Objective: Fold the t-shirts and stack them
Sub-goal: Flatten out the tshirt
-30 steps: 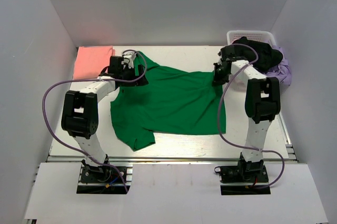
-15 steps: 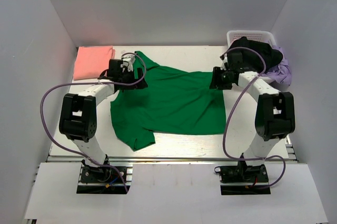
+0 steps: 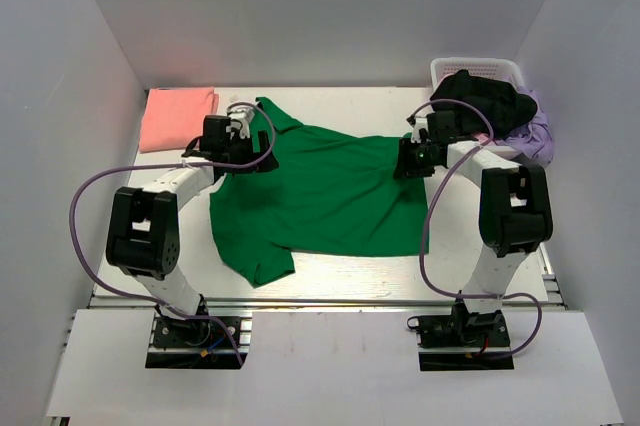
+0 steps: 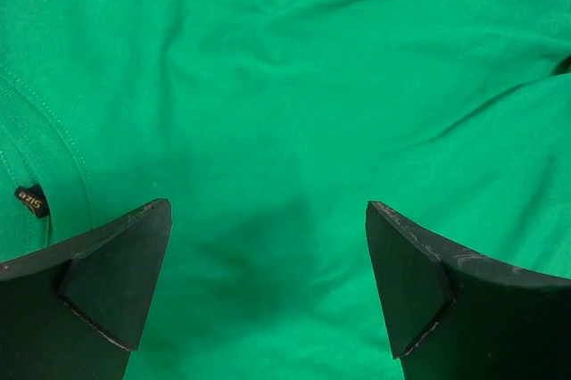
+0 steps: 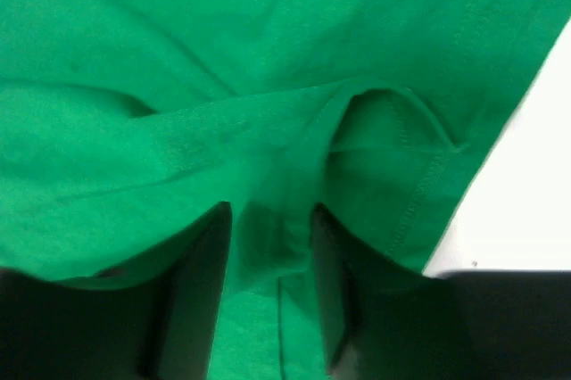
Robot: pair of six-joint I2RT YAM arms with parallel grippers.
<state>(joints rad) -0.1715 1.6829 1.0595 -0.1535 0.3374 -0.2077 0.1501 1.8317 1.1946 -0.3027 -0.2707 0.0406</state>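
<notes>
1. Left hand (image 4: pixel 268 210): fingers wide apart and holding nothing. The green shirt (image 3: pixel 320 196) lies directly beneath it, with the size label at the collar just outside its left finger.
2. Right hand (image 5: pixel 269 212): fingers partly apart, straddling a raised ridge of the same shirt. The stitched hem and the bare tabletop (image 3: pixel 350 268) lie just to its right. No clamping is evident.
3. The pink shirt (image 3: pixel 178 118) lies folded just to the left of the left hand, slightly apart from the green shirt.
4. Risk: the right hand may close on the ridge alone. It would then lift one layer, and the wrinkle would be carried into the fold.
5. Risk: the left hand is over flat cloth, not an edge. Closing there may pinch nothing or bunch the panel.
6. Risk: unequal grips at the two hands would skew the fold line.
7. Change from one second ago:
   - The right hand has come slightly nearer and further over the shirt corner, and its elbow has swung outward.
   - The left elbow has dropped toward the near left.
   - The outline of the green shirt and the position of the pink shirt are unchanged.
</notes>
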